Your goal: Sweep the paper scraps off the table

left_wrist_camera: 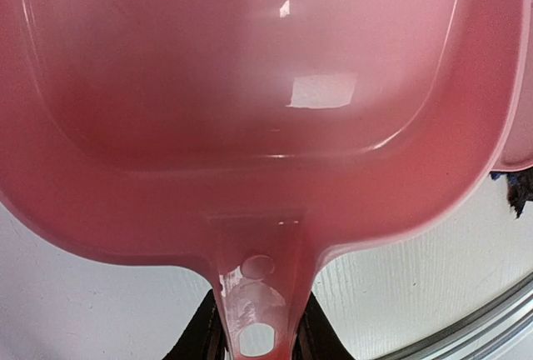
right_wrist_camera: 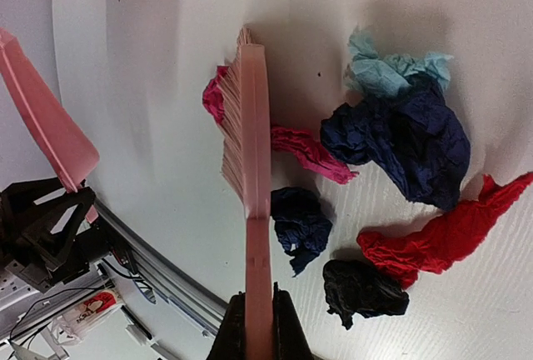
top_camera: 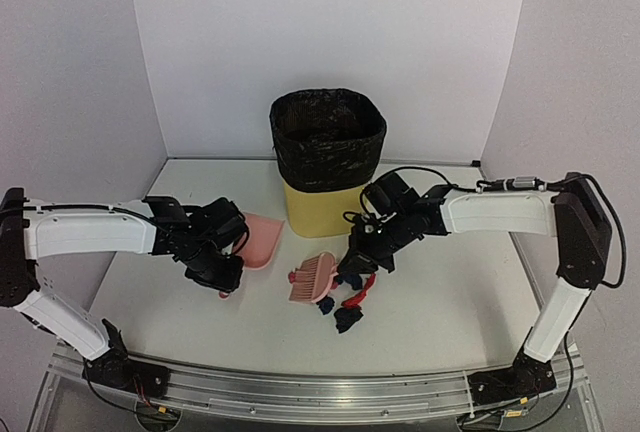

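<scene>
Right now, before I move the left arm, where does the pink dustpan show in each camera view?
Top external: the pink dustpan sits left of centre, at the left arm's tip.
Left wrist: it fills most of the frame, with its handle at bottom centre.
Right wrist: only a slanted edge shows, at the far left.
Shared landmark: the metal rail, along the bottom, bottom right and lower left.

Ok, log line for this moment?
left gripper: shut on dustpan | right gripper: shut on brush | paper scraps: beside brush, on table | dustpan: empty
</scene>
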{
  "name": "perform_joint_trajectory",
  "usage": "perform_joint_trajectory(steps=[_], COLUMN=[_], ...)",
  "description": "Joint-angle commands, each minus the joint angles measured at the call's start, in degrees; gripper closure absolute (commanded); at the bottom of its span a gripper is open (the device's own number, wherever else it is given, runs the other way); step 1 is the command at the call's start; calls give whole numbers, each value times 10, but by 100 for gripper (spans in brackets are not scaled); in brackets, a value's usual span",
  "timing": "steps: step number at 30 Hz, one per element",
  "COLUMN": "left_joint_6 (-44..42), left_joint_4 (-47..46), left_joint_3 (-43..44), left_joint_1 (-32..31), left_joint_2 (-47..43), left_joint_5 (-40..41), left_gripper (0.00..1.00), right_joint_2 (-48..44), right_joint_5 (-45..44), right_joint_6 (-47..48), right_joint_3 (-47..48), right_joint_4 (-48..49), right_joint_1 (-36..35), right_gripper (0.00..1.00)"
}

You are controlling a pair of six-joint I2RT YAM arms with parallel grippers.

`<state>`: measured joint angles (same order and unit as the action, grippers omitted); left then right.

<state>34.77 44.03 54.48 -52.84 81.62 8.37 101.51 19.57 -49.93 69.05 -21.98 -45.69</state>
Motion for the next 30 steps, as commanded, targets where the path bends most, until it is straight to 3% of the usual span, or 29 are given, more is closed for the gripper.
perform_joint_trajectory(steps=[1,8,16,24,30], left_joint_6=[-25,-53,-94,-122,-148], left_joint_4=[62,76,100,152,167], left_joint_3=[35,40,55,94,110], left_joint_1=[-2,-2,-24,-74,-77], left_joint_2=[36,40,90,134,152], left_joint_5=[-16,-68,-117,-105,-96], left_gripper=[100,100,100,100,100], right_joint_2=[-58,-119,-176,-228,-245], right_joint_5=[-32,-35,0,-29,-16], right_joint_6=[-7,10,46,50,99], right_joint_3=[-33,-54,11,21,53], right_joint_4=[-65,-101,-120,-222,-392], right_joint_1=[-3,-2,-1,15,33], right_gripper=[100,100,100,100,100])
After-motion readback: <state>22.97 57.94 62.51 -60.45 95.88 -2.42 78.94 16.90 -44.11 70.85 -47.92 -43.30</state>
